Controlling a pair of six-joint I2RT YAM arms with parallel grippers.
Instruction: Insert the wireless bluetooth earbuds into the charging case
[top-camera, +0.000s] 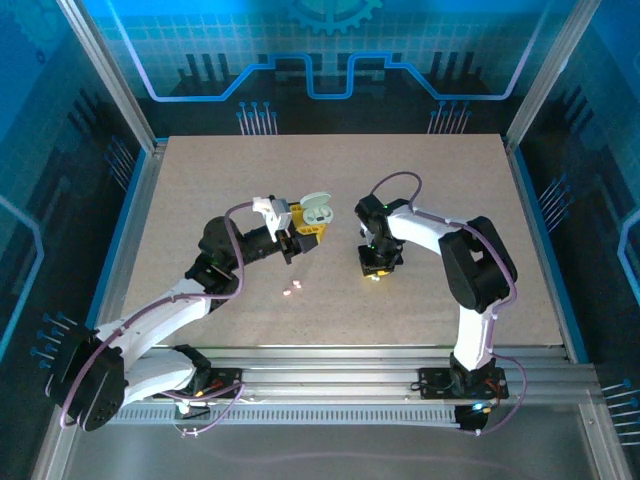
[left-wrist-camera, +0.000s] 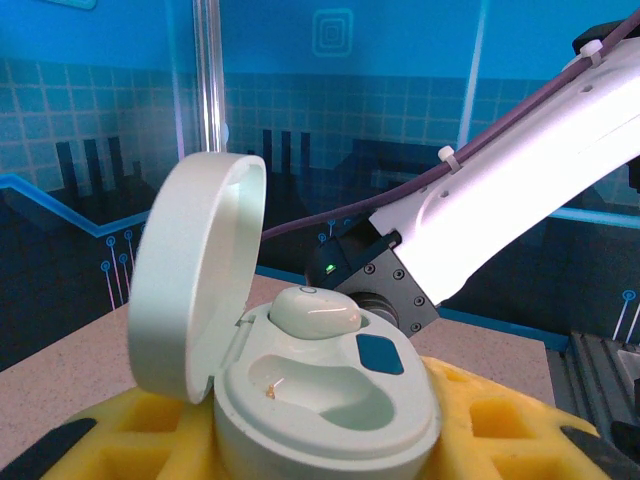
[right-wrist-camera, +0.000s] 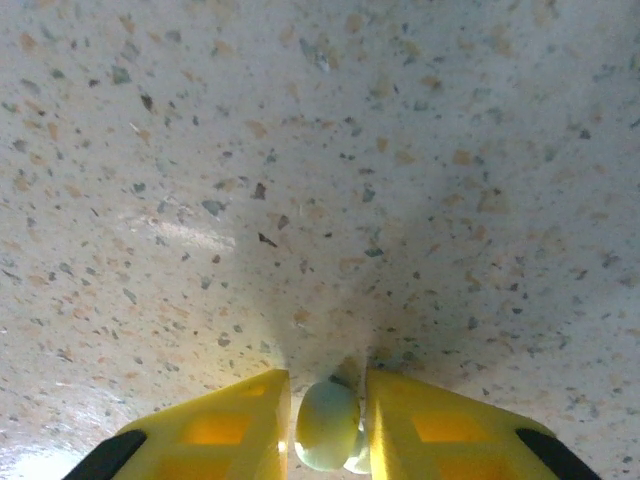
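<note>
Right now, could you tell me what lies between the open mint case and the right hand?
Nothing: in the top view, that stretch of table between the mint case and the right hand is bare. It is closing on a mint earbud.

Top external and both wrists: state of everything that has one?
charging case: lid open and upright
seated earbud: in the case's far slot
near slot: empty
mint earbud: between closing fingers, close over the table
pink earbuds: loose on the table
left gripper: shut on charging case
right gripper: closing on mint earbud
</note>
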